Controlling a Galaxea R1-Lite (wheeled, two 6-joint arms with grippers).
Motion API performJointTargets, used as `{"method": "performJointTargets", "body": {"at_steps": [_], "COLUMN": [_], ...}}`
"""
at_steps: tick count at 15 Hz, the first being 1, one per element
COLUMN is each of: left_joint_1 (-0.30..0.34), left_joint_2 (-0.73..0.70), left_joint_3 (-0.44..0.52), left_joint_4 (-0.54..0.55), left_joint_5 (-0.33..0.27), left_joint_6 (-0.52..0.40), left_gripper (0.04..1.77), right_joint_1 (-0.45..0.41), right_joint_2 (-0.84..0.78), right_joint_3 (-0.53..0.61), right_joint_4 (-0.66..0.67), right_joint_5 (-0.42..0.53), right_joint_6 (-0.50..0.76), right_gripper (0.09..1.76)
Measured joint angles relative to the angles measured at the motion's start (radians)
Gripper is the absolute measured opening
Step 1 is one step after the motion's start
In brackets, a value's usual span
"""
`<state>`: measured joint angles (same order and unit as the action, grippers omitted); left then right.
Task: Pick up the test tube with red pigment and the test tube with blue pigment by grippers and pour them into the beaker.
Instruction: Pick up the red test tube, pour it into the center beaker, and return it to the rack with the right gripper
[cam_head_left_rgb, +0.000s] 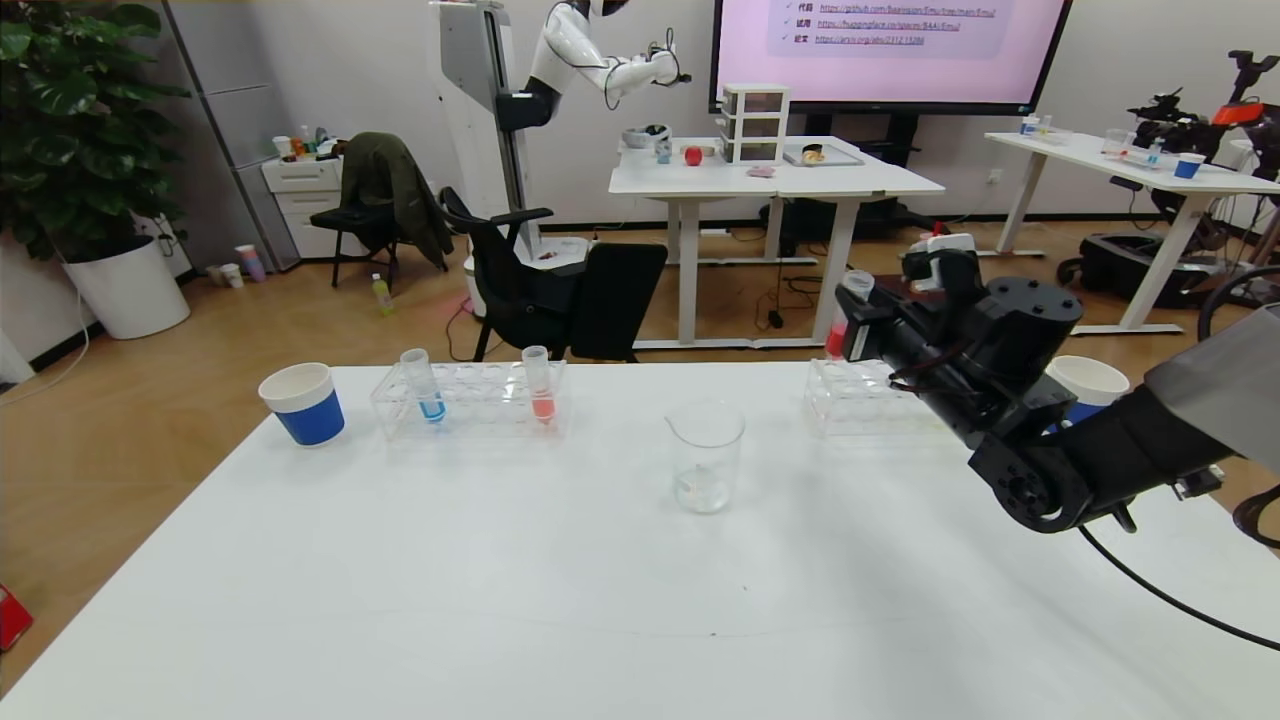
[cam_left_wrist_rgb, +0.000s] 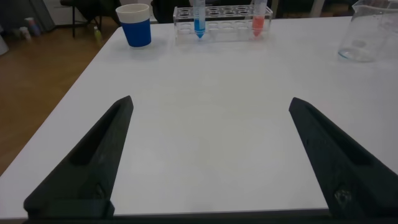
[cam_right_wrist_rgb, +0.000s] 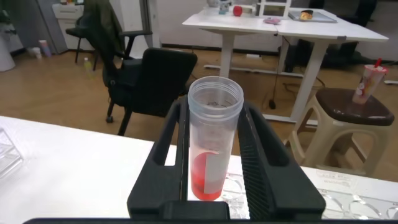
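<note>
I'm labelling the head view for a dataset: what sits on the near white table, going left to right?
Blue-and-white paper cup → test tube with blue pigment → salmon-pink tube → beaker → test tube with red pigment, held up by the right gripper → second paper cup.

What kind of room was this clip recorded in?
Probably a robotics lab or demo room in an office: a white humanoid robot on a stand, a large presentation screen, and white desks on wood flooring.
</note>
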<state>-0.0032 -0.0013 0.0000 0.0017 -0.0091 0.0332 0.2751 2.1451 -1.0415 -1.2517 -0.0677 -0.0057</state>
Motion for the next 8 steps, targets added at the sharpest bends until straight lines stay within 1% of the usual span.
{"method": "performJointTargets", "body": {"at_steps": [2,5,6,8], "left_joint_1": [0.0,0.0,0.0,0.0], "left_joint_2": [0.0,0.0,0.0,0.0], "left_joint_3": [0.0,0.0,0.0,0.0], "left_joint_4": [0.0,0.0,0.0,0.0], "left_joint_5": [0.0,0.0,0.0,0.0], "left_joint_6": [0.0,0.0,0.0,0.0], "left_gripper": [1.75,1.75,1.75,1.75], "right_joint_1": [0.017,0.031,0.038,0.064], "right_joint_2": [-0.002,0.004,0.011,0.027], "right_joint_3": [0.018,0.065,0.077,0.087], "right_joint_4": [-0.023,-0.157,-0.194,-0.216], "right_joint_5": [0.101,0.334,0.387,0.441], "right_joint_6": [-0.041,-0.174,-0.229,-0.314], "right_gripper": [0.51,0.51,0.51,0.51]}}
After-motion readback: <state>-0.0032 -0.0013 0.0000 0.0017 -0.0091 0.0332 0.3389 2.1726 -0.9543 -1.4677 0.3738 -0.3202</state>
